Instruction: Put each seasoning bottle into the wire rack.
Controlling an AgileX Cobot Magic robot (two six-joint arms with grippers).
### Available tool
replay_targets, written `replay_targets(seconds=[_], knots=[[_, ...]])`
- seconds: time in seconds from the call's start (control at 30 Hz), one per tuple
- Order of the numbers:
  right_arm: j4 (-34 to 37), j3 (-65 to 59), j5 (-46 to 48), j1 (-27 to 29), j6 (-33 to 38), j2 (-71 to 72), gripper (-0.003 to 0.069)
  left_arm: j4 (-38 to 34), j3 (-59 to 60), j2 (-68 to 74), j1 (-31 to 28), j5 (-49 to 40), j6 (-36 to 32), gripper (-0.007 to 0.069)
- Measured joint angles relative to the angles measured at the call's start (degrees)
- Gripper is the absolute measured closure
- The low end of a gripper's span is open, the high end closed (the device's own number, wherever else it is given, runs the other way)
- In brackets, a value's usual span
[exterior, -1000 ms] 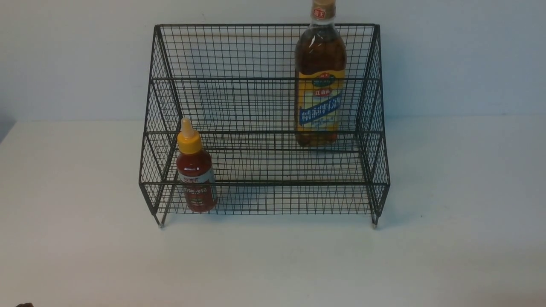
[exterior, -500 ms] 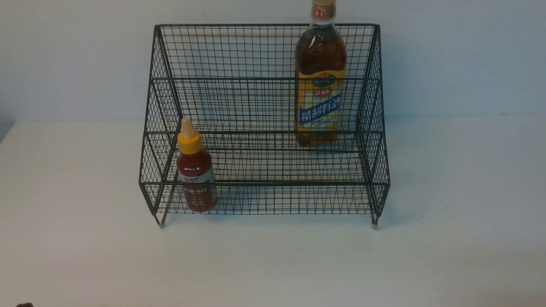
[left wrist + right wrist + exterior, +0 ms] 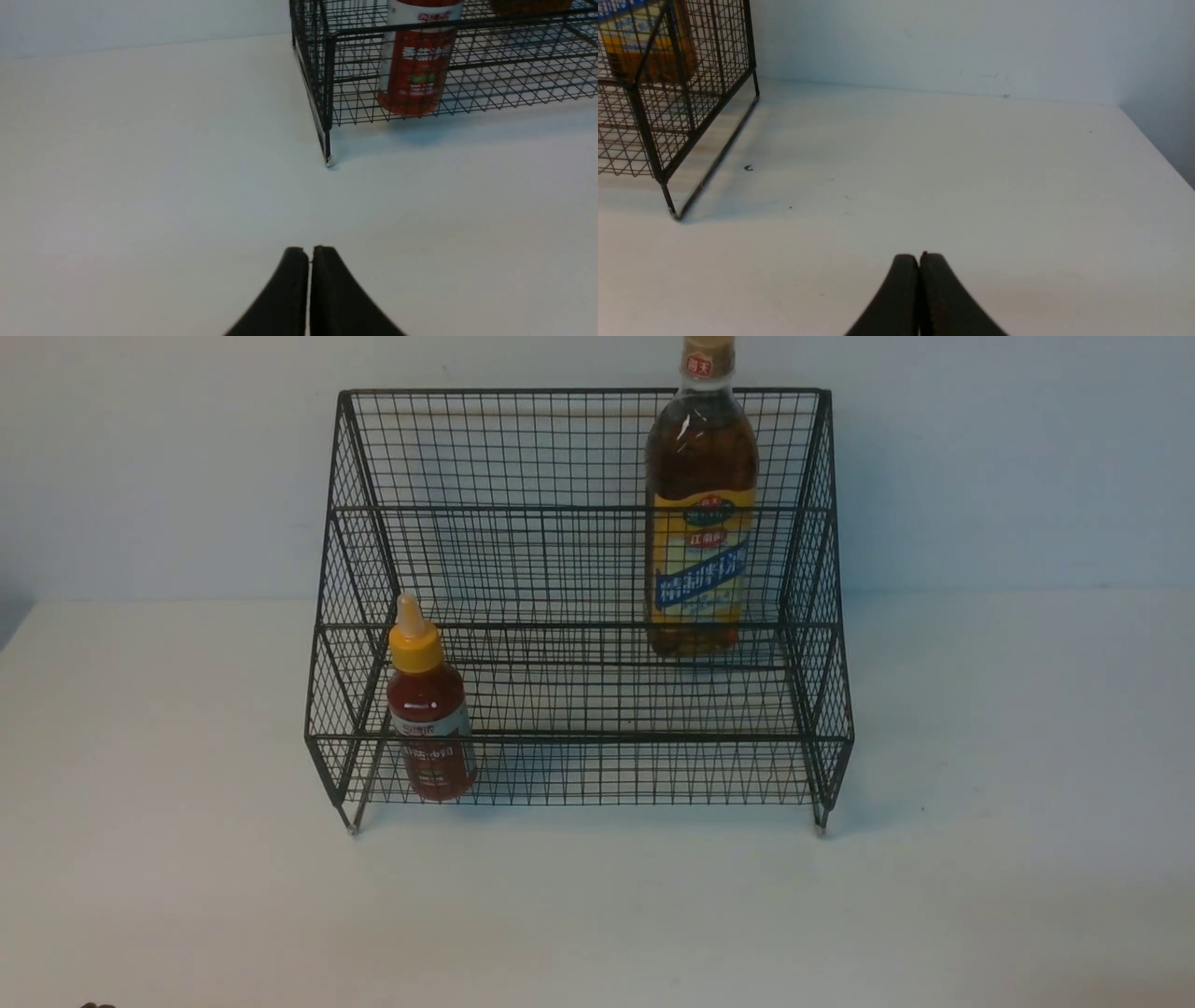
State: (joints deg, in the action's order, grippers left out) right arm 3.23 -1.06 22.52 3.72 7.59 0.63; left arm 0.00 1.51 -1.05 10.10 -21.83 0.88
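The red-sauce bottle (image 3: 429, 728) is seen upright on the lower tier of the wire rack (image 3: 579, 509), the amber bottle (image 3: 700, 513) on the upper. The left gripper (image 3: 310, 252) and right gripper (image 3: 919, 257) are pressed closed on nothing above the table (image 3: 980, 803).

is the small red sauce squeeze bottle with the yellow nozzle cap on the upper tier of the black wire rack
No, the red squeeze bottle stands on the lower front tier of the wire rack.

Even, soft light; faint shadows under the rack (image 3: 579, 569); slightly blurry.

Chinese characters on both bottles' labels (image 3: 700, 565)
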Motion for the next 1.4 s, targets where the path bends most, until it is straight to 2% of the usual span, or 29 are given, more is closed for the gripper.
replay_targets(seconds=[1.4], knots=[[0.0, 0.0, 0.0, 0.0, 0.0, 0.0, 0.0674, 0.0, 0.0, 0.0, 0.13, 0.0, -0.88, 0.0629]])
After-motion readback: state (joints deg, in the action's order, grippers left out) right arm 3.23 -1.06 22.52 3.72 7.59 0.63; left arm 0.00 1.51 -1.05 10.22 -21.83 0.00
